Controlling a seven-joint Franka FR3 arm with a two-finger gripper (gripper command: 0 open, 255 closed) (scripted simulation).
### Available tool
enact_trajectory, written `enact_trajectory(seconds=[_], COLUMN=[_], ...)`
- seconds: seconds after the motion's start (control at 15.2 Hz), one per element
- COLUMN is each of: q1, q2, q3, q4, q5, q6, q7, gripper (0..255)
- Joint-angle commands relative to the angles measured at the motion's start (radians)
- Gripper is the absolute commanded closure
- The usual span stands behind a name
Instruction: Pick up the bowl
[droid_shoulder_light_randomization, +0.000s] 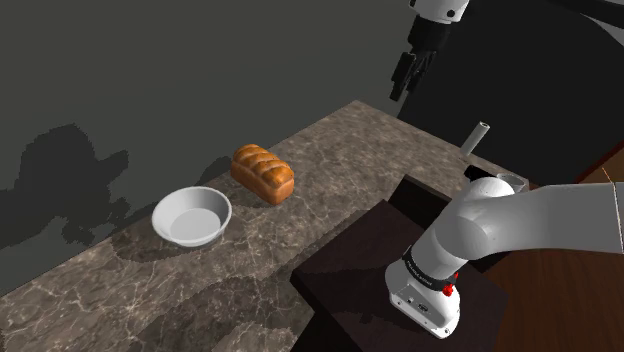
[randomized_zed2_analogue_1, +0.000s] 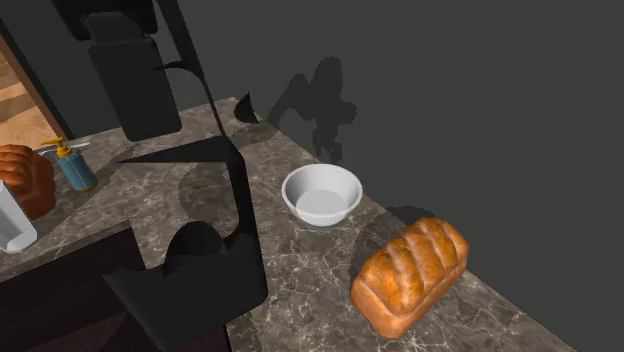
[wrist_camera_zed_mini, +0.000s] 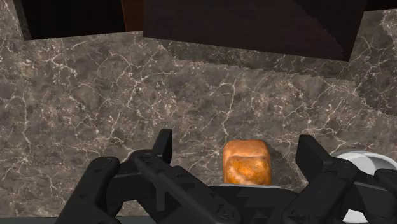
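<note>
A white bowl (droid_shoulder_light_randomization: 192, 215) stands upright and empty on the marble counter (droid_shoulder_light_randomization: 340, 160), close to the dark wall. Beside it lies a brown bread loaf (droid_shoulder_light_randomization: 263, 172). In the second exterior view the bowl (randomized_zed2_analogue_1: 322, 193) is near the wall and the loaf (randomized_zed2_analogue_1: 412, 275) lies toward that view's right. My black gripper (droid_shoulder_light_randomization: 402, 82) hangs high above the counter, well off from the bowl toward the shoulder view's upper right. In the wrist view the gripper (wrist_camera_zed_mini: 238, 151) is open with nothing between its fingers. The loaf (wrist_camera_zed_mini: 248, 162) lies far below it. The bowl's rim (wrist_camera_zed_mini: 364, 159) peeks out past one finger.
The dark stand (droid_shoulder_light_randomization: 400, 270) adjoins the counter at the shoulder view's lower right. A blue bottle (randomized_zed2_analogue_1: 75, 165), a second loaf (randomized_zed2_analogue_1: 25, 180) and a white object (randomized_zed2_analogue_1: 12, 222) sit at the counter's other end. A dark wall runs along the counter's far side.
</note>
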Motion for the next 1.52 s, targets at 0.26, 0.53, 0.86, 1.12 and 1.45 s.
enact_trajectory(seconds=[0.26,0.53,0.86,1.12,1.45], q1=[0.015,0.034,0.064,0.091,0.129], q2=[0.033,0.088,0.189,0.295,0.453], q3=[0.014,0.03,0.052,0.069,0.091], q4=[-0.093,-0.167,-0.231,-0.258,-0.257], q5=[0.045,0.092,0.151,0.202,0.272], q6=[0.126,0.258,0.43,0.569,0.738], q7=[0.038,0.07,0.1,0.116,0.124], gripper=[0,0,0,0,0])
